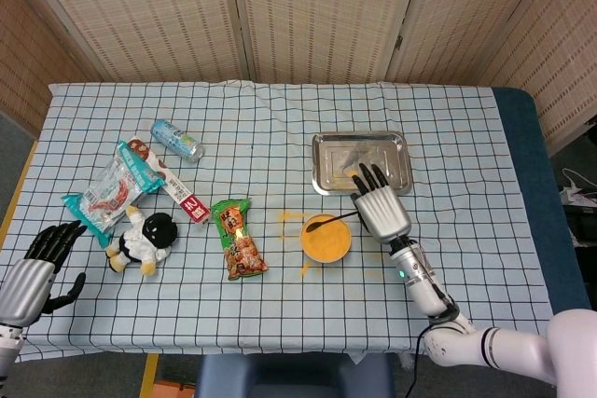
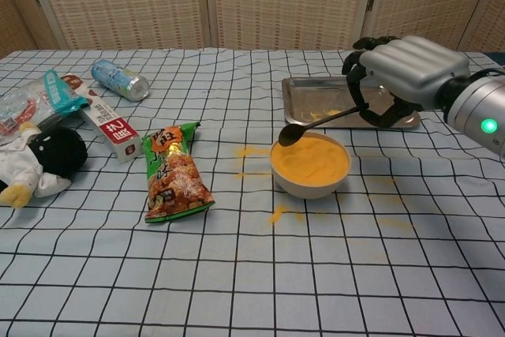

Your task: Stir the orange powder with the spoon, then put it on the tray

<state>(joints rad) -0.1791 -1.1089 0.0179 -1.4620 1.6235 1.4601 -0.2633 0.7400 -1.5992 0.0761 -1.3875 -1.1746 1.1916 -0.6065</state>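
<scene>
A white bowl [image 2: 309,166] [image 1: 326,237] full of orange powder stands near the table's middle. My right hand [image 2: 398,78] [image 1: 379,208] grips the handle of a dark spoon [image 2: 317,121] [image 1: 328,220]. The spoon's bowl hangs just above the bowl's far-left rim, clear of the powder. Behind the bowl lies the steel tray [image 2: 312,99] [image 1: 360,161], with a little orange powder in it. My left hand [image 1: 39,265] rests at the table's near-left edge, fingers apart and holding nothing.
Orange powder is spilled on the cloth [image 2: 251,151] left of and in front of the bowl. A snack bag [image 2: 172,170], a toothpaste box [image 2: 109,130], a can [image 2: 118,79], a plush toy [image 2: 39,156] and a plastic packet [image 1: 112,183] lie to the left.
</scene>
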